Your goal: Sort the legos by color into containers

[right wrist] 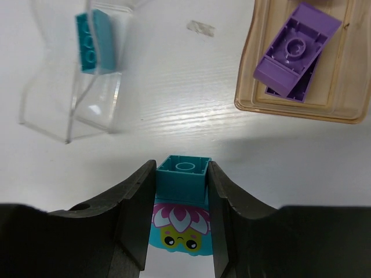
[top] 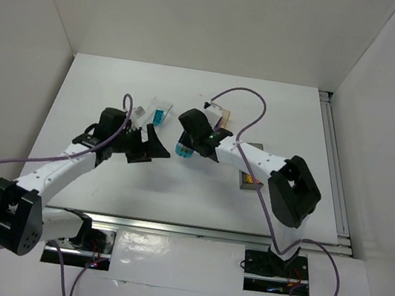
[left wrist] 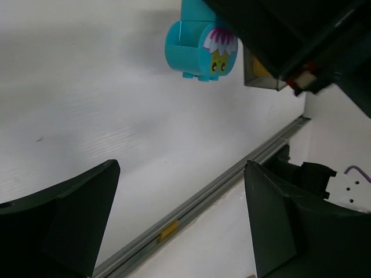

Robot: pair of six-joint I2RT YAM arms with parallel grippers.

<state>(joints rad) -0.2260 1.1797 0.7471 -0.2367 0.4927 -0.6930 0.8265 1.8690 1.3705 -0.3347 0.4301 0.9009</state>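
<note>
The right gripper (right wrist: pixel 181 172) pinches a teal brick (right wrist: pixel 184 180) by its narrow, upturned hollow underside. The flower-faced lower part hangs free, clear of the table (right wrist: pixel 174 98), a little short of the clear tray (right wrist: pixel 46 110). That tray holds a second teal brick (right wrist: pixel 95 40), so it is the likely destination. The grip is the first worry, because the pads hold only the small upper block and a jolt on the way could twist or drop the brick before it reaches the tray. The tray looks light, and its transparent walls are hard to read, so I cannot tell whether it sits flat. A low approach might clip a wall and push it aside, and a high release might let the brick bounce out. The left gripper (left wrist: pixel 179 191), its fingers spread and holding nothing, sits close beside the tray on the near side, so the two arms could touch there. The tan tray (right wrist: pixel 246 98) with purple bricks (right wrist: pixel 295 49) lies to the right of the clear tray, and a release there would mix the colours. The dark grey tray (top: pixel 240 181) is well apart.
</note>
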